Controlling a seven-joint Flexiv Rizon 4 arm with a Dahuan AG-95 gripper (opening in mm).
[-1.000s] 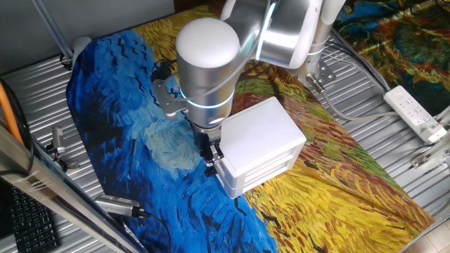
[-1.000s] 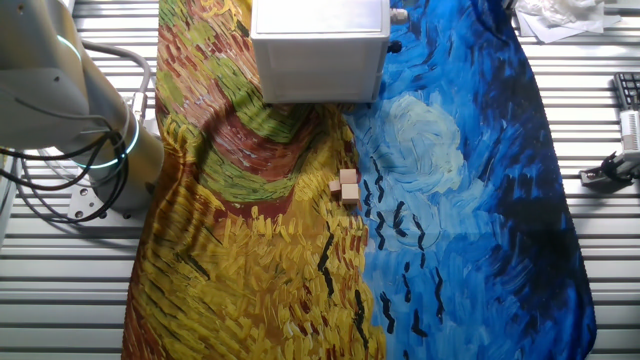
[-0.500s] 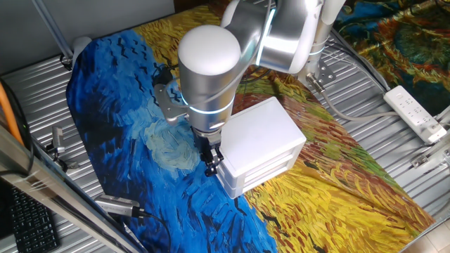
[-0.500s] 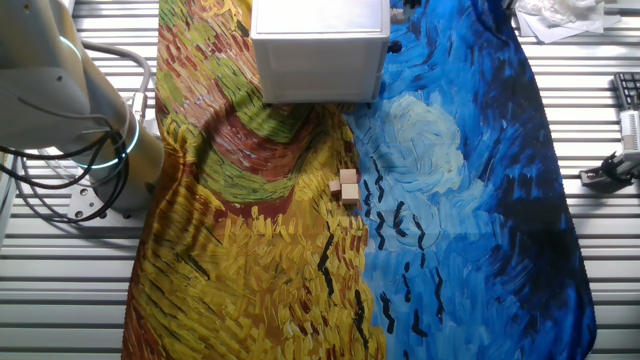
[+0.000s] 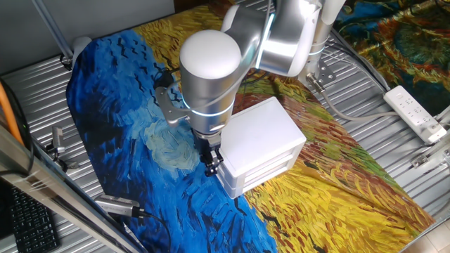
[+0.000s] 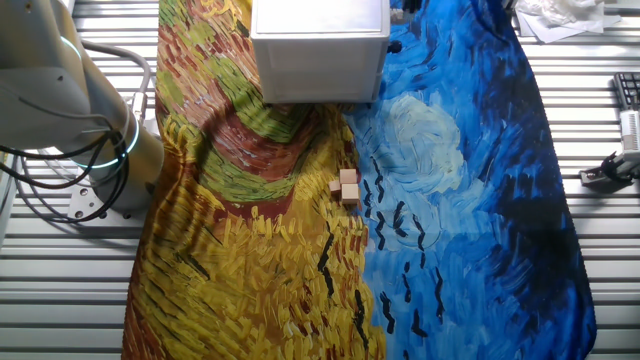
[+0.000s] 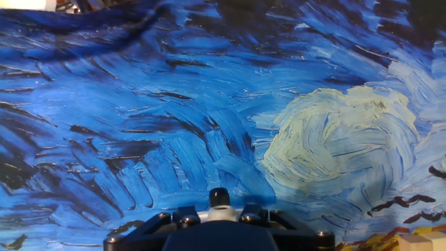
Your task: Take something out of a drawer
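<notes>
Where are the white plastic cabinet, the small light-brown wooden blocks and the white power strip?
White plastic cabinet (image 5: 261, 133): one fixed view, on its top face.
Small light-brown wooden blocks (image 6: 346, 187): the other fixed view, on the middle block.
White power strip (image 5: 416, 112): one fixed view, on its upper surface.

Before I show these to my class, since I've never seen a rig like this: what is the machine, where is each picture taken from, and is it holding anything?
It is one silver robot arm working at a table under a painted cloth. Two pictures come from fixed cameras on different sides; the third looks down from the hand itself. The gripper is low beside a small white cabinet, whose drawers look closed. Small wooden blocks lie on the cloth. Whether its jaws are open is hidden, and nothing can be seen held.
</notes>
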